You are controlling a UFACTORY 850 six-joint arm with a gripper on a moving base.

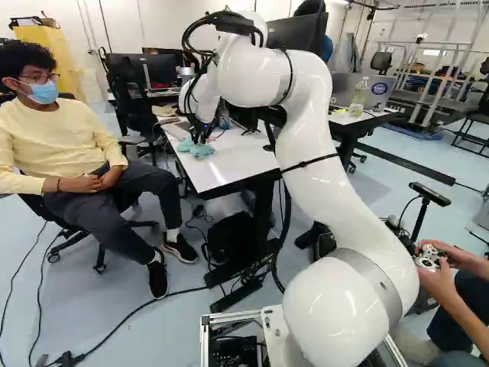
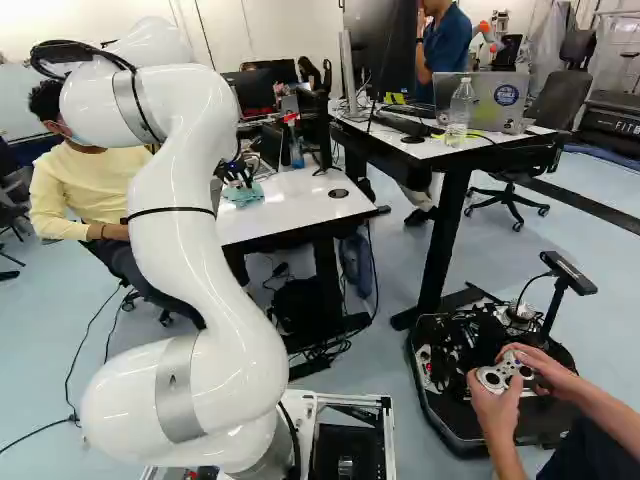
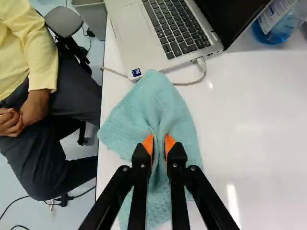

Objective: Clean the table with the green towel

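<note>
While the black hand [image 3: 159, 142] hung low over the bench [image 3: 254, 129], its two fingers were pinched on a bunched fold of the towel [image 3: 163, 103], one orange pad against each side. The towel was a soft blue-green, spread out around that grip on the white bench top, left of the middle in the left base view. To my eye the job was at the wiping stage: cloth in hand and down on the surface. What it wanted next, I judged, was a low, flat stroke with light pressure, drawn away from the laptop [image 3: 136, 28] and its white cable [image 3: 194, 82], which might easily have snagged.

Right by the towel, the laptop's near corner carried a small blue sticker [image 3: 136, 73], its lettering too tiny for me. Past the laptop screen, a bottle of blue liquid [image 3: 273, 31] wore a pale printed label, which I didn't try to read out. Farther off, at the upper right of the right base view, a second laptop [image 2: 490, 92] showed a round blue badge [image 2: 507, 95] on its lid, beside a clear bottle [image 2: 460, 108].
</note>
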